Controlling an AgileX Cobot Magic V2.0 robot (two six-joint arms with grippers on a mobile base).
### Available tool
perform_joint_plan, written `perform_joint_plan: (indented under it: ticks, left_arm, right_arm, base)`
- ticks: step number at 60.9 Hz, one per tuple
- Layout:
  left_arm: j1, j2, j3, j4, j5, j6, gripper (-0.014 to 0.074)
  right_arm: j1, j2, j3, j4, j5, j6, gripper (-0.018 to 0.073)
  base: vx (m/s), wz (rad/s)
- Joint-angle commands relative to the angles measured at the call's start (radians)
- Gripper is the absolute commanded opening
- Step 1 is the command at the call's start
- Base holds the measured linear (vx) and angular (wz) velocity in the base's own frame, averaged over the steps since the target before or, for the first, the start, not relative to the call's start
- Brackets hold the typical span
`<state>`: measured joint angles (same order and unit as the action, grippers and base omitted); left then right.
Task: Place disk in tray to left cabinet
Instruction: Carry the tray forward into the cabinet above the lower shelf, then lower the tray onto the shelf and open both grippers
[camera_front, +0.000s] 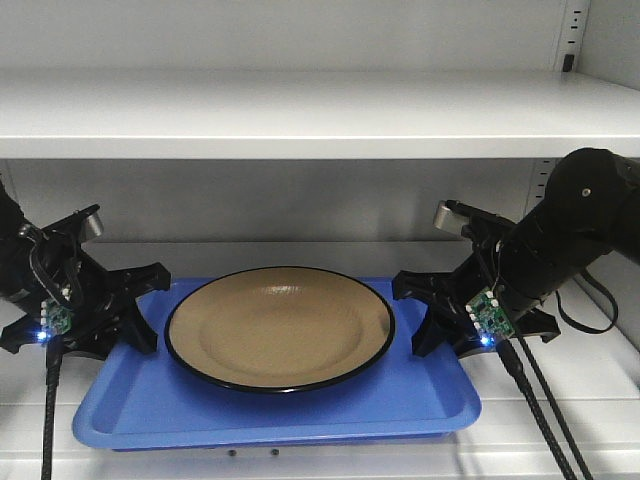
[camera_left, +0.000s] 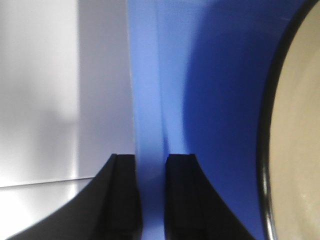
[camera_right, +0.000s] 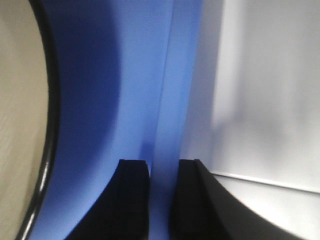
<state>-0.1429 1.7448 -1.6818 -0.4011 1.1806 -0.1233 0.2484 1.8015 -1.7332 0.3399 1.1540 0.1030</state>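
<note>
The tan disk (camera_front: 280, 325) with its black rim lies in the middle of the blue tray (camera_front: 280, 415). The tray is in the left cabinet, at the level of the lower white shelf (camera_front: 570, 375) and under the upper shelf (camera_front: 300, 110). My left gripper (camera_front: 155, 310) is shut on the tray's left rim. My right gripper (camera_front: 408, 315) is shut on the right rim. In the left wrist view the rim runs between the jaws of the left gripper (camera_left: 150, 160), with the tray (camera_left: 210, 100) and disk (camera_left: 300, 125) to the right. The right wrist view mirrors this: right gripper (camera_right: 164, 165), tray (camera_right: 100, 100), disk (camera_right: 20, 100).
A perforated rail strip (camera_front: 572, 40) runs up the cabinet's back right corner. The upper shelf hangs low over both arms. Black cables (camera_front: 540, 400) trail from the right arm over the shelf's front, and another cable (camera_front: 50, 420) hangs from the left arm.
</note>
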Motion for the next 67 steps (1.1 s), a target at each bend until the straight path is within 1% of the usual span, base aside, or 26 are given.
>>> perform_joint_plan:
  ticks: [1,8,20,29,36,43,46,51,55,63,67]
  left_arm:
    - [-0.034,-0.055,-0.038,-0.173,-0.078,0.006,0.0000]
    - [-0.034,-0.039,-0.038,-0.149,-0.128,0.006,0.0000]
    - [-0.034,-0.005,-0.036,-0.148,-0.228,0.006,0.0003]
    - [-0.034,0.023,-0.036,-0.148,-0.262,0.007,0.0013]
    - [-0.034,0.033,-0.036,-0.148,-0.277,0.008,0.0041]
    - [-0.034,0.034,-0.036,-0.148,-0.285,0.025,0.0094]
    - [-0.034,0.034,-0.036,-0.148,-0.285,0.053,0.0127]
    - [-0.034,0.034,-0.036,-0.139,-0.287,0.123,0.0183]
    - [-0.034,0.034,-0.036,-0.128,-0.290,0.164,0.0242]
    - [-0.034,0.034,-0.036,-0.128,-0.299,0.173,0.0349]
    - [-0.034,0.034,-0.036,-0.126,-0.300,0.173,0.0383]
  right_arm:
    - [0.030,-0.028,-0.042,0.190,-0.105,-0.010,-0.0006]
    - [0.030,-0.002,-0.042,0.190,-0.158,-0.010,-0.0006]
    - [0.030,0.028,-0.042,0.186,-0.239,-0.010,-0.0003]
    - [0.030,0.033,-0.042,0.180,-0.277,-0.012,0.0001]
    - [0.030,0.033,-0.042,0.163,-0.292,-0.065,0.0013]
    - [0.030,0.033,-0.042,0.160,-0.290,-0.094,0.0032]
    - [0.030,0.033,-0.042,0.160,-0.294,-0.111,0.0041]
    - [0.030,0.033,-0.042,0.151,-0.296,-0.134,0.0064]
    - [0.030,0.033,-0.042,0.144,-0.292,-0.134,0.0087]
    - [0.030,0.033,-0.042,0.143,-0.308,-0.134,0.0158]
    - [0.030,0.033,-0.042,0.137,-0.316,-0.134,0.0200]
  base:
    - [0.00,0.00]
    - [0.00,0.00]
    - [0.00,0.00]
    - [0.00,0.00]
    - [0.00,0.00]
    - [0.00,0.00]
    - [0.00,0.00]
    - [0.00,0.00]
    - [0.00,0.00]
    - [0.00,0.00]
    - [0.00,0.00]
